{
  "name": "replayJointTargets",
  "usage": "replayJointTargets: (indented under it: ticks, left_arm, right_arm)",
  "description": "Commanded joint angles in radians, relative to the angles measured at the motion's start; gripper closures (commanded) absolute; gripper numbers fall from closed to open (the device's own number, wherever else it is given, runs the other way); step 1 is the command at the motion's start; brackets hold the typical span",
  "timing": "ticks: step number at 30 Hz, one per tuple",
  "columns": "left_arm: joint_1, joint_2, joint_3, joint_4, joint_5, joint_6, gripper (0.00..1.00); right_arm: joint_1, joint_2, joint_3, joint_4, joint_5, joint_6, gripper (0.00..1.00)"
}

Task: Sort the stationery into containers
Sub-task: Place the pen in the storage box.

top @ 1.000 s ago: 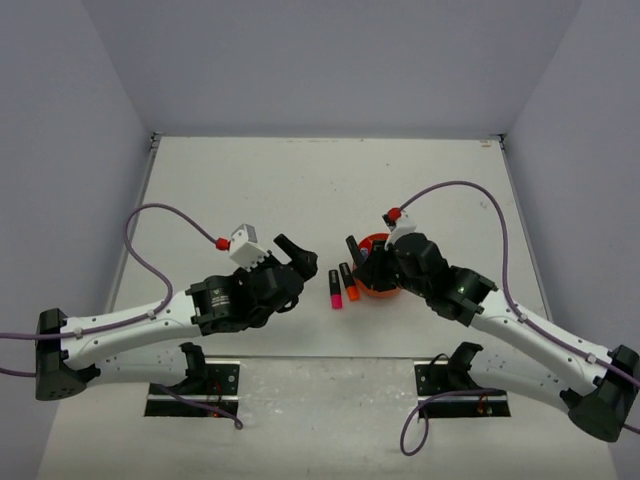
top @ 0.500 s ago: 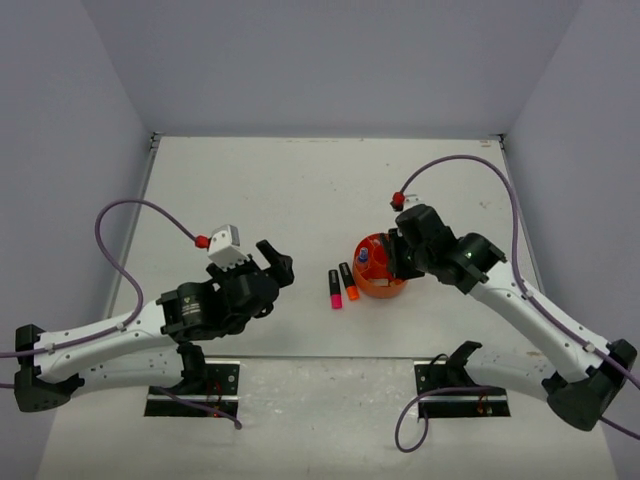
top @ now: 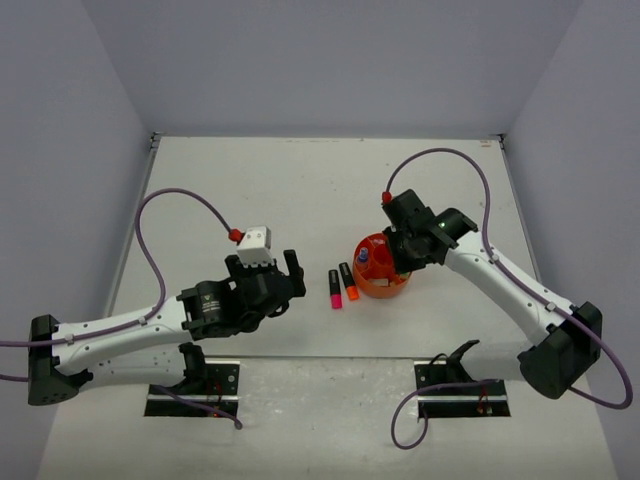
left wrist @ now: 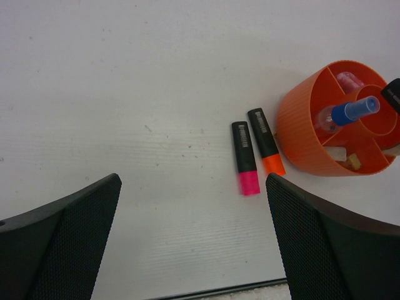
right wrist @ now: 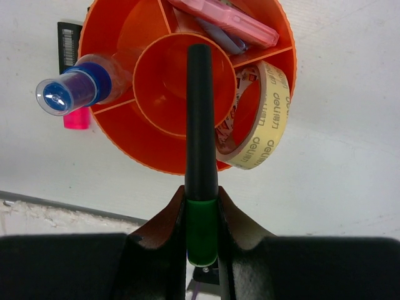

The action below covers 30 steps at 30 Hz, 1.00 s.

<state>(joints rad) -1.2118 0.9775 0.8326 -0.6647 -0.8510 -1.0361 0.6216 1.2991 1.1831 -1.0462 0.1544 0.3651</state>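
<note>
**Top external view.** The orange organiser [top: 385, 288] stood on the table [top: 250, 180], right of centre. The right gripper [top: 395, 262] was above it. The left gripper [top: 287, 283] hung well apart to the left. A pink-capped marker [top: 335, 289] and an orange-capped marker [top: 348, 283], both black-bodied, lay side by side just left of the organiser. Their long axes ran near to far, with the caps toward the near edge.

**Left wrist view.** The left jaws were spread wide with nothing between them. Each lying marker bore a pale label band near its black end, too small to read. A blue-capped clear bottle [left wrist: 353, 112] leaned in an outer compartment.

**Right wrist view.** The right fingers pinched the green-capped marker [right wrist: 201, 125] by its cap. Its long axis ran straight away from the jaws, with the black end over the central cup. Whether the end was inside the cup could not be told. The cream tape roll [right wrist: 265, 119] stood on edge in an outer compartment, and its printed lettering appeared to read "deli". A pink box cutter [right wrist: 231, 19] lay in the far compartment. One black marker outside the rim showed a barcode.
</note>
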Motion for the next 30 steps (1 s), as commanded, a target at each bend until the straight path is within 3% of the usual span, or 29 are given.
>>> replayJointTargets:
  ticks: [1, 18, 23, 30]
  left_arm:
    - [0.0, -0.007, 0.016, 0.054, -0.017, 0.047, 0.0]
    - [0.0, -0.048, -0.026, 0.08, -0.005, 0.044, 0.0]
    - [0.0, -0.056, -0.033, 0.081, -0.008, 0.037, 0.0]
    - [0.0, -0.076, -0.057, 0.082, -0.02, 0.022, 0.0]
  right_arm:
    - [0.0, 0.022, 0.035, -0.032, -0.034, -0.042, 0.94]
    - [0.0, 0.031, 0.046, -0.06, -0.038, -0.062, 0.85]
    - [0.0, 0.064, 0.062, -0.063, -0.029, -0.072, 0.79]
    - [0.0, 0.086, 0.093, -0.067, -0.008, -0.074, 0.62]
